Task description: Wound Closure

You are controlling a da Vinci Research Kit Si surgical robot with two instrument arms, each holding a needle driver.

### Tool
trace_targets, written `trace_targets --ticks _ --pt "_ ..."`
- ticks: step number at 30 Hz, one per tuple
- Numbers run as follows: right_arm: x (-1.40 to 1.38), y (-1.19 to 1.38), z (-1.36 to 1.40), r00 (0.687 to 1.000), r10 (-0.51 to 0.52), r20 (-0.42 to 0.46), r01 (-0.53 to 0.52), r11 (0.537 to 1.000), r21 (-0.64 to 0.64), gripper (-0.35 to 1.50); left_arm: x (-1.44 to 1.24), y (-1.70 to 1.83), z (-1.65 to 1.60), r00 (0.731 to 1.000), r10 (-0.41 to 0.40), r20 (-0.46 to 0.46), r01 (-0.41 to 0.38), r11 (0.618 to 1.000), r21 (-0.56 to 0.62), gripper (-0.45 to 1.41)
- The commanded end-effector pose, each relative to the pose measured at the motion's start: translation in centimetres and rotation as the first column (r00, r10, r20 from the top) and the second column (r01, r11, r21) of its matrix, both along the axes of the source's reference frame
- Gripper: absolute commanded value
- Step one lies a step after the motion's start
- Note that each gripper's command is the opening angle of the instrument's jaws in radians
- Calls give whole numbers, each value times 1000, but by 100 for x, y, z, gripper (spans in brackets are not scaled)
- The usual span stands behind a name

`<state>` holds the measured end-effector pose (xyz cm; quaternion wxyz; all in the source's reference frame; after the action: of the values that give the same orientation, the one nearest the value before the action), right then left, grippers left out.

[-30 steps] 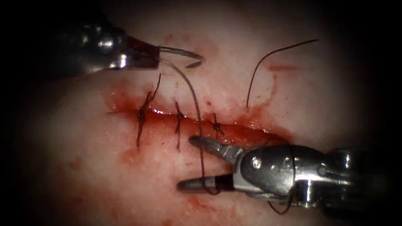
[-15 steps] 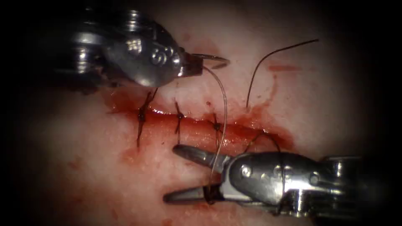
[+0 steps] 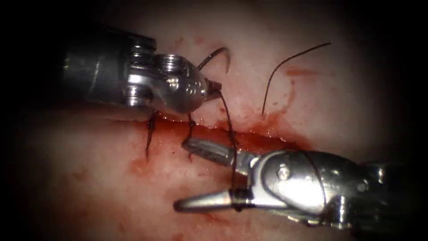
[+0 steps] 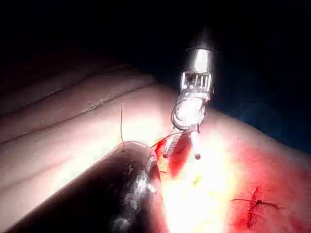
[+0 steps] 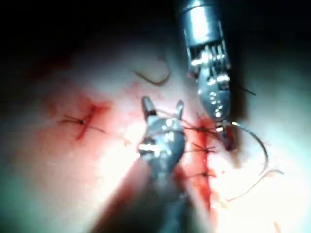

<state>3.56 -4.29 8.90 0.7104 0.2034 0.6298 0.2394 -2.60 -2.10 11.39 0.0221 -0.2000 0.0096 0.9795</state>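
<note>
Here left pincer [image 3: 216, 87] grips needle [image 3: 217, 56], tip down.

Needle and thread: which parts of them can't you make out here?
- Endoscope view: the left pincer, shut on the needle near its tail, clear of the tissue, covers the grasped spot.
- Same view: its wrist hides the tops of two stitches.
- Same view: where the thread ends below the open, empty right pincer's lower jaw is unclear.
</note>
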Motion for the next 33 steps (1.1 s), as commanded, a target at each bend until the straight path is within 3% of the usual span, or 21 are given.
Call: trace_targets --ticks 1,9,13,21,28,33 --pt "7 -1 4 1000 21 -19 -21 1000 14 81 -5 -1 2 1000 0 2 0 1000 3 -45" --pt "-25 25 1 980 187 -67 -184 981 53 71 4 -16 -7 1000 9 16 -9 1000 15 -45" --pt "-51 39 10 955 296 -34 -293 954 65 66 4 -35 -21 1000 9 28 -10 1000 30 -45" --pt "-72 48 23 897 441 34 -442 894 70 66 -4 -54 -39 999 4 37 -6 999 46 -45" --pt "-90 51 37 851 511 121 -517 855 26 68 -9 -68 -51 999 15 41 -17 999 49 -45" --pt "-98 50 48 849 489 199 -496 868 -20 68 -11 -73 -57 999 18 43 -20 999 50 -45"
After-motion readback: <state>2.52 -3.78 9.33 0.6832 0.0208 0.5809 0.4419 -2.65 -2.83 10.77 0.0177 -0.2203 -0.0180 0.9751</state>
